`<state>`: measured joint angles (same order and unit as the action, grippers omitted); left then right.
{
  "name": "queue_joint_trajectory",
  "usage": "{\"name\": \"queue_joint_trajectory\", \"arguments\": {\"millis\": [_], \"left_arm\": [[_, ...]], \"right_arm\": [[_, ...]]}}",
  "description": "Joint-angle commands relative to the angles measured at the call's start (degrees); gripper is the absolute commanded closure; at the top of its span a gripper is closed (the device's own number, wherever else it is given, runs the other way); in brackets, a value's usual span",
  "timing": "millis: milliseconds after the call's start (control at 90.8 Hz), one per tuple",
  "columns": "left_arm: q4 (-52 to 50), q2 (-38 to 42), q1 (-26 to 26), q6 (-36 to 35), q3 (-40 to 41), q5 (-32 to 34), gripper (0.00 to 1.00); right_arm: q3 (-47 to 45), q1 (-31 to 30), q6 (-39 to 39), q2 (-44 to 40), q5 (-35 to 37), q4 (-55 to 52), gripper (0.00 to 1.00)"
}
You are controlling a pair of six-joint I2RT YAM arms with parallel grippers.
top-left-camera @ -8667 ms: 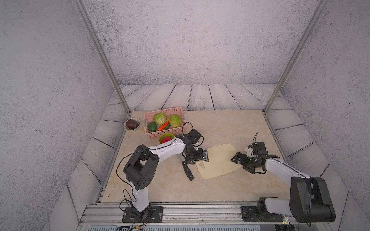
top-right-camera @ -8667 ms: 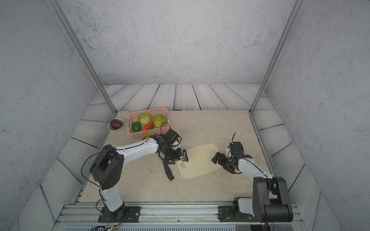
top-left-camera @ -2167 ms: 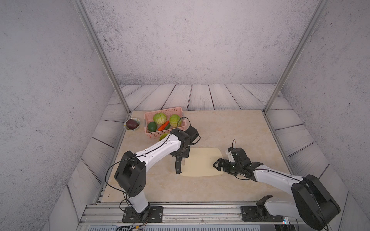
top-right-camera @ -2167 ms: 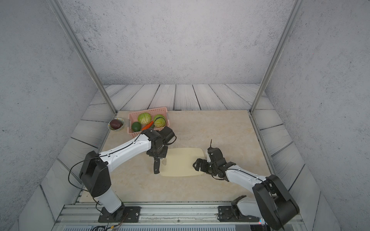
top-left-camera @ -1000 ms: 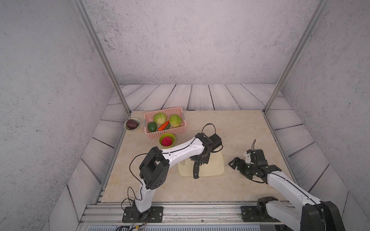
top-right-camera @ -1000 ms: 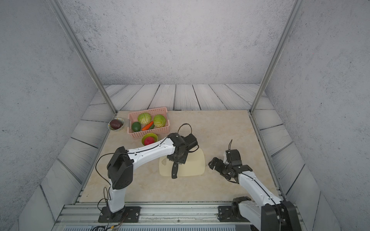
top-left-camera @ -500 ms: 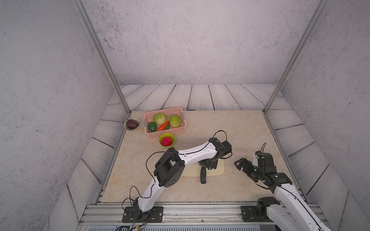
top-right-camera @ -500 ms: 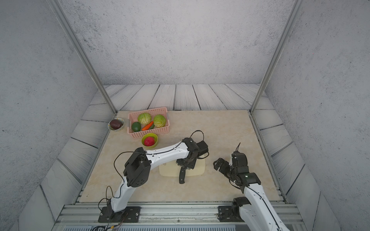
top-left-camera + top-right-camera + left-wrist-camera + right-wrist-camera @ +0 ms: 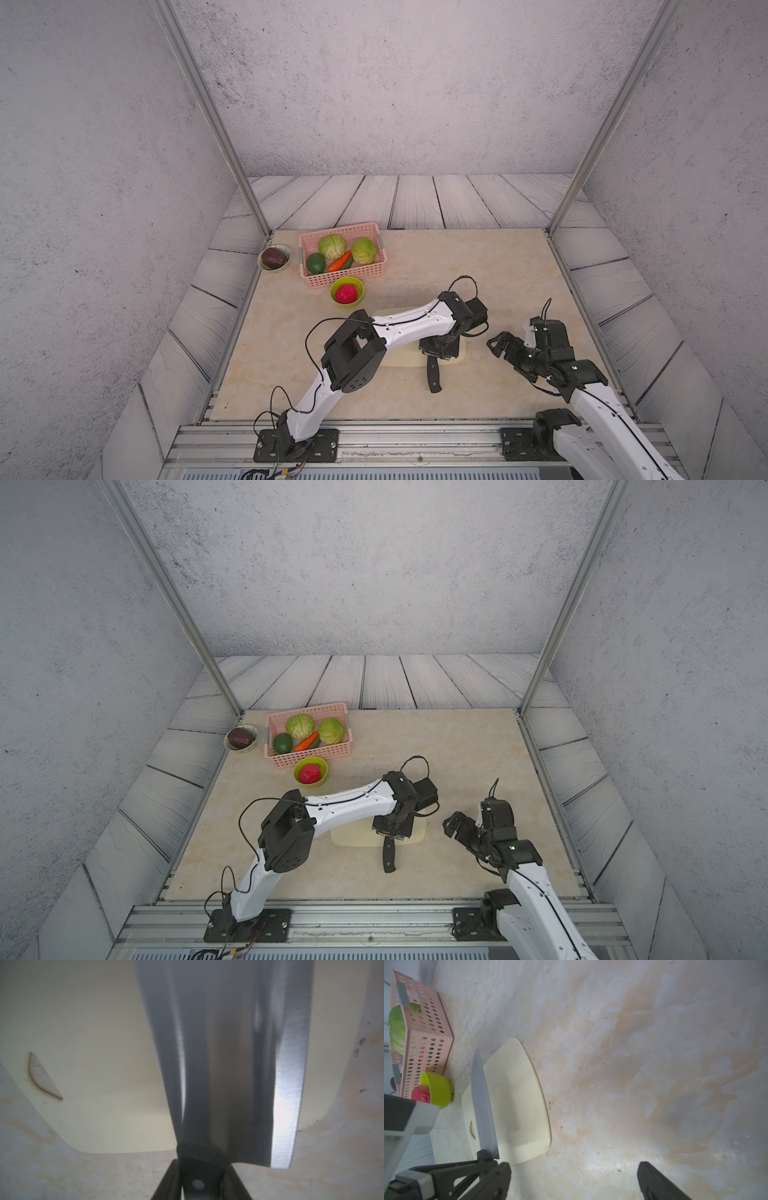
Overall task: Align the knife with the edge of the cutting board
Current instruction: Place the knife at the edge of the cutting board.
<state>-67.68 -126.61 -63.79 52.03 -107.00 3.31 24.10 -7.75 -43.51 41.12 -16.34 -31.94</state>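
Firmly clamped on the knife [image 9: 433,376] where blade meets handle, the left gripper [image 9: 440,350] holds it over the right part of the cutting board [image 9: 397,360]. The knife's long axis runs near to far: its black handle points near, reaching past the board's near edge, and its grey blade points far. The right gripper [image 9: 500,345] hovers just right of the board, its 2 fingers wide apart.
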Motion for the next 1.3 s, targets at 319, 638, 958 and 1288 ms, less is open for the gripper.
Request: {"name": "queue_joint_trajectory", "arguments": {"millis": [319,638,958,1288], "left_arm": [[-0.4,-2.9,-1.1,1.3,-1.4,-1.1,0.93],[-0.1,-3.2,-1.2,0.7,-1.3,-2.1,0.78],[1.6,-2.7,-1.2,0.0,0.4,-4.1,0.69],[4.4,-0.3,-1.1,0.5,3.2,-5.8,0.51]], "right_arm": [[0.0,0.1,0.8,-1.7,-2.5,-1.7,0.01],[0.1,0.2,1.8,-1.9,-2.5,-2.2,0.01],[0.8,0.1,3.2,-0.7,-4.7,-2.6,0.01],[1.8,0.2,4.2,-0.3,-5.7,-4.0,0.01]]}}
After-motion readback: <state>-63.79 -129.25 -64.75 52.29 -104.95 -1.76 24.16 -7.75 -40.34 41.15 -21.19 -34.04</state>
